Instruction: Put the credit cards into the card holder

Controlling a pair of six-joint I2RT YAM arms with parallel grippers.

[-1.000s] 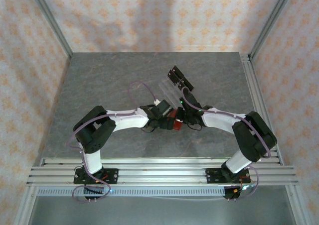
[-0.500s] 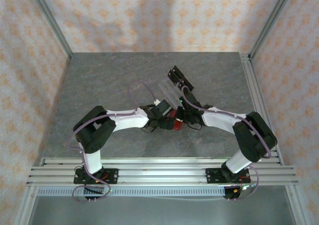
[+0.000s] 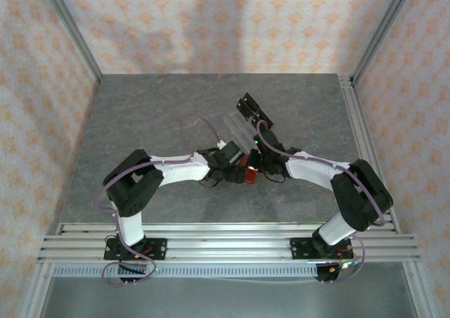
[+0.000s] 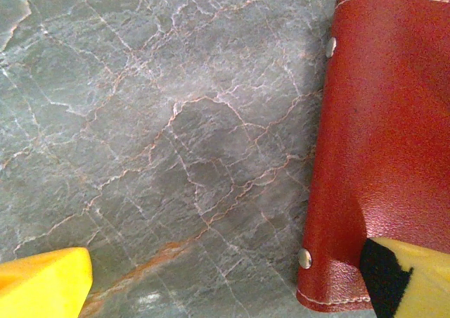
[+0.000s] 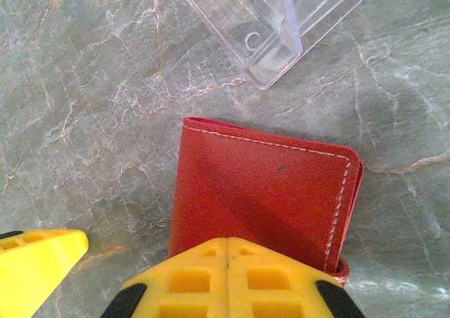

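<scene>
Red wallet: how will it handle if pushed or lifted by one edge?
Probably bendy rather than rigid: the red wallet is thin, stitched, leather-like and folded like a book, so lifted by one edge it may flop open. Its smooth, shiny skin on the stone-look table suggests it slides when pushed. Lying flat, it won't roll or tip.

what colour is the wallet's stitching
White, on the flat red wallet; clearest in the right wrist view.

card holder: red leather-look, stitched, sl. sheen; table: veined stone-look, matt; stand: clr plastic.
</scene>
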